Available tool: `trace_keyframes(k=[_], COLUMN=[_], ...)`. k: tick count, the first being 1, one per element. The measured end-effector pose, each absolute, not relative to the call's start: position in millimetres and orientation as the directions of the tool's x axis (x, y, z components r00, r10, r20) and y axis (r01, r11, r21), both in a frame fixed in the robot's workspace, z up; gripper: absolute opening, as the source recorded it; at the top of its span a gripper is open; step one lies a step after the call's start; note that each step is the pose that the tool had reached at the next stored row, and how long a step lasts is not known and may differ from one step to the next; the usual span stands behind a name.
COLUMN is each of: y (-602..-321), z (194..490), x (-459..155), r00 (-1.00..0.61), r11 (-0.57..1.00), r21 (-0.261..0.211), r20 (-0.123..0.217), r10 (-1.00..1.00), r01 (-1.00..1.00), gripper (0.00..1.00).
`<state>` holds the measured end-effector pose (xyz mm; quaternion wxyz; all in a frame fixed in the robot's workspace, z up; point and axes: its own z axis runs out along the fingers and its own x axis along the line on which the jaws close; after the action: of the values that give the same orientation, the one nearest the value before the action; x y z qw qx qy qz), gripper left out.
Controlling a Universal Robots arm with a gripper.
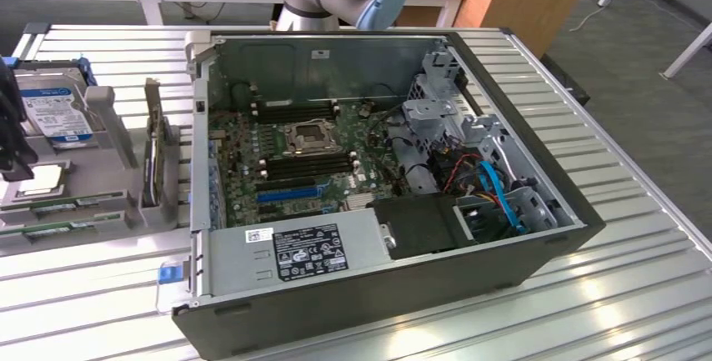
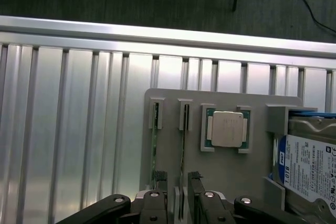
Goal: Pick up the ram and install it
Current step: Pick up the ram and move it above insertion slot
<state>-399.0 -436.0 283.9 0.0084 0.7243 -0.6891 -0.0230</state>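
Wrist view is showing the gripper (image 2: 177, 176) hanging over a gray holder (image 2: 226, 169), its fingers standing apart on either side of the ram (image 2: 182, 145). That ram is standing on edge in a holder slot, beside a processor (image 2: 227, 128). In the exterior view, the holder is sitting on the ribbed surface (image 1: 623, 294) beside an open computer case (image 1: 534, 169).

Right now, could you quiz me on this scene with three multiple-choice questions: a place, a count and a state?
1. Where is the processor chip? A in the grey tray, between the ram sticks and the hard drive; B on the hard drive; C on the table.
2. How many ram sticks stand in the tray? A one; B two; C four.
3. The gripper is: A shut on a stick; B open, astride one stick; C holding the hard drive.
Answers: A, it sits in a tray recess; B, two green edges show; B, its jaws stand apart.
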Motion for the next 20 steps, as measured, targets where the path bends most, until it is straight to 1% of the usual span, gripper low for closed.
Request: trace_keyframes(k=[14,20], y=[-435.9,-435.9], z=[273.2,272.9], x=[-399.2,-399.2], r00=[0.049,0.049], r11=[-0.05,-0.05], r21=[0.044,0.044], r20=[-0.022,-0.022], r10=[-0.999,-0.999], r01=[-0.998,-0.998], gripper=[0.29,0.29])
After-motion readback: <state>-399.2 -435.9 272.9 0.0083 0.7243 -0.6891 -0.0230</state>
